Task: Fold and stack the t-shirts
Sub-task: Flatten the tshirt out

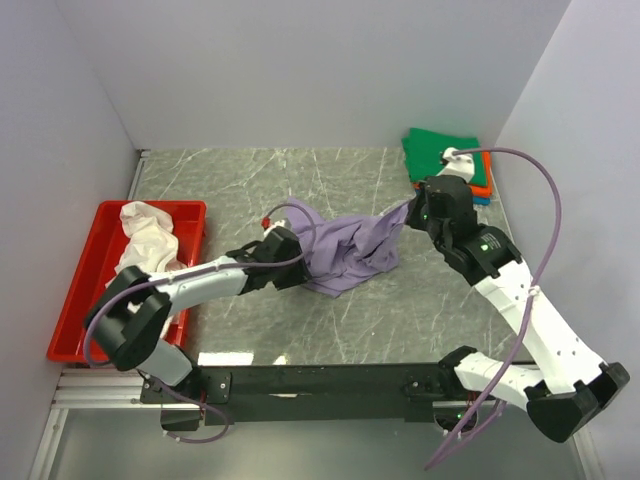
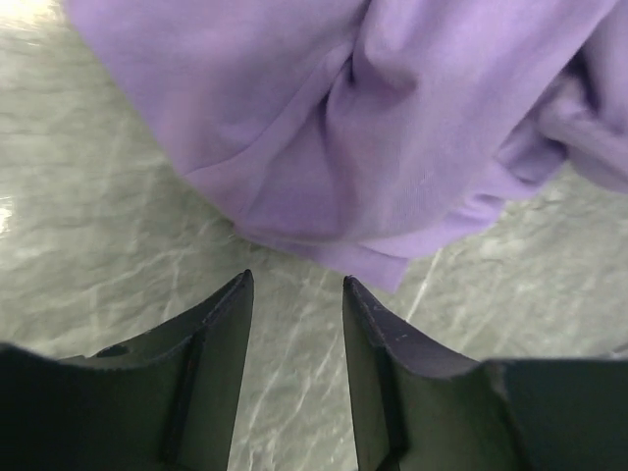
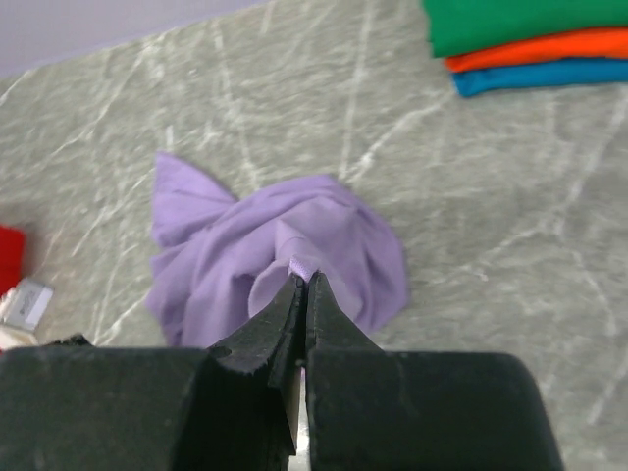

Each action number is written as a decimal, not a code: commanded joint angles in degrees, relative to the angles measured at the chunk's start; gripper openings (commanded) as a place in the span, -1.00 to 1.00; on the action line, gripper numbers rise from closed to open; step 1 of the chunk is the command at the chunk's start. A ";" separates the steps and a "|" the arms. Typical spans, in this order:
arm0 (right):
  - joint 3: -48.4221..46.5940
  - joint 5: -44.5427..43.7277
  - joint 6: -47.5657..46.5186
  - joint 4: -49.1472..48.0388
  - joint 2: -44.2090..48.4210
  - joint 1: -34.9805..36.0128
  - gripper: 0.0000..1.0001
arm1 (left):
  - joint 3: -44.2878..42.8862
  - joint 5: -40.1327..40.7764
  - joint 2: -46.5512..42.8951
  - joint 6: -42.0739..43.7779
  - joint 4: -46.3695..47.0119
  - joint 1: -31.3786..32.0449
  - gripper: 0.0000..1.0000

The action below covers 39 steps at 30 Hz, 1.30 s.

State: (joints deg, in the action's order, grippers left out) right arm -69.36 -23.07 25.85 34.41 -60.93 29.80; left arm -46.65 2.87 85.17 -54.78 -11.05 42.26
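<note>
Lavender t-shirt lies bunched, one fold pinched in the right tool.

Marble table: lavender shirt centre, folded stack far right, red tray left.

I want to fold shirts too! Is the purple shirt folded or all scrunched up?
Scrunched up, not folded. The purple shirt lies in a wrinkly heap, and the right pincer is shut on one bit of it.

Light: bright, diffuse, from above. Shadows: faint, soft-edged. Glare: pale patch on table, left wrist view. Focus: wrist views slightly soft.
</note>
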 commanded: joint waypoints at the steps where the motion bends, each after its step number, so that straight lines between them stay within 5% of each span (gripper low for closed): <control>1: -0.07 -1.10 -1.23 1.27 3.27 -3.77 -1.00 | -3.61 6.25 3.15 -0.41 -0.90 2.56 -0.07; 19: -0.07 4.35 -2.55 1.18 6.43 -9.06 -1.00 | -9.86 17.95 14.85 -0.15 -7.14 5.99 -0.16; 22: 0.19 4.61 -2.55 1.09 6.35 -9.41 -1.00 | -10.56 18.66 15.91 0.03 -7.85 6.17 -0.40; 25: -0.07 4.53 -2.64 1.18 6.17 -10.20 -1.00 | -10.48 18.83 14.86 -0.15 -9.16 6.26 -0.91; 33: -2.00 5.14 -2.38 1.62 4.85 -14.68 -1.00 | -10.65 23.14 -2.68 1.17 -20.13 5.29 -0.99; 39: -2.62 6.90 -0.89 1.89 5.29 -19.51 -1.00 | -8.02 20.34 -21.14 3.89 -25.59 -3.57 -0.99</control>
State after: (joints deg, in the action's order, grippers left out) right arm -69.32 -17.02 24.36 37.01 -56.47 12.21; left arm -56.23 22.50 71.66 -53.39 -31.03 42.74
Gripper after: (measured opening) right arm 0.023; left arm 0.015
